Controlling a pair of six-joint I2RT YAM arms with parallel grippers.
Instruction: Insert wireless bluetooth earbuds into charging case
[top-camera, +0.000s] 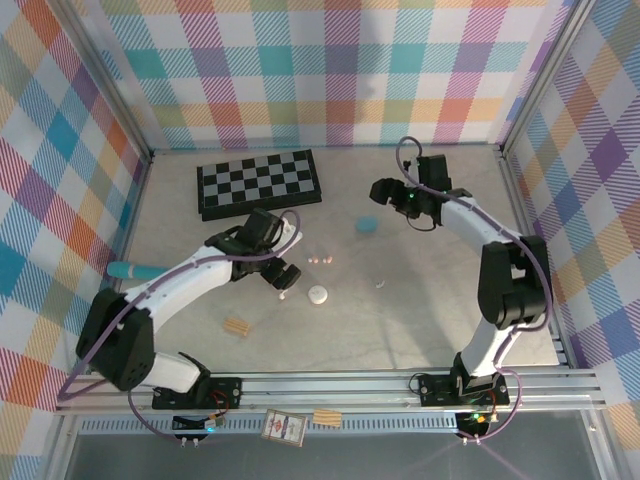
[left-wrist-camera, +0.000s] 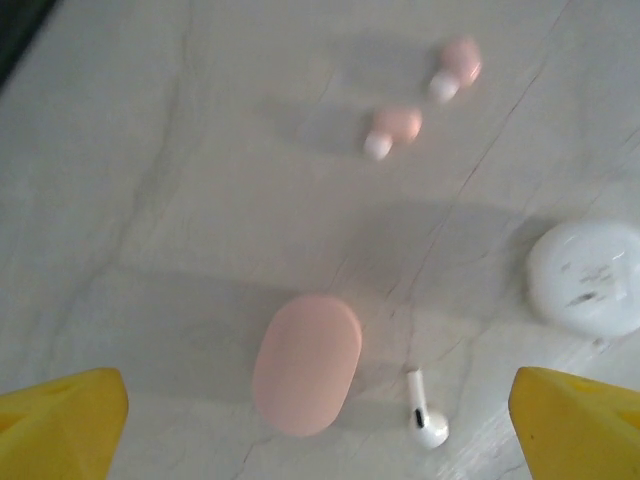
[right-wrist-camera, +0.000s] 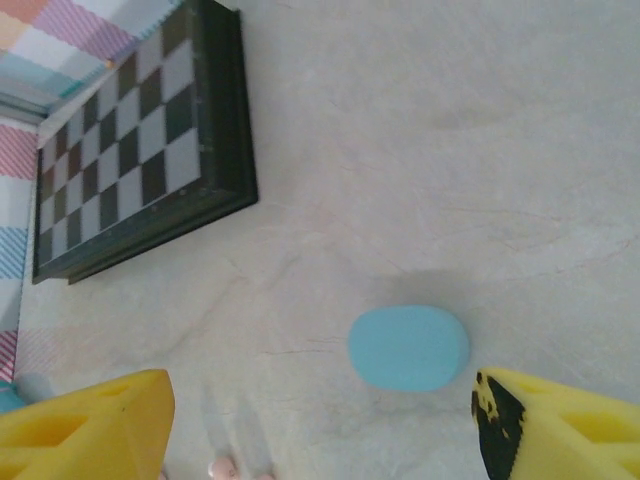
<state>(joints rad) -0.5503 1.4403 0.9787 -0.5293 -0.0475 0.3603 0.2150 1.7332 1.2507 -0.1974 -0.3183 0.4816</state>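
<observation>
Pale marbled bench (top-camera: 420, 320) inside plaid walls (top-camera: 300, 70). Left hand (left-wrist-camera: 320, 428) hovers wide apart and empty over the pink case (left-wrist-camera: 307, 363); right hand (right-wrist-camera: 320, 430), likewise apart, above the blue case (right-wrist-camera: 408, 347). A hasty pinch could flick a tiny bud away, I reckon. Two pink earbuds (left-wrist-camera: 400, 125) and one white earbud (left-wrist-camera: 428, 425) lie near the pink case; three cases, counting the white case (left-wrist-camera: 585, 277).
</observation>
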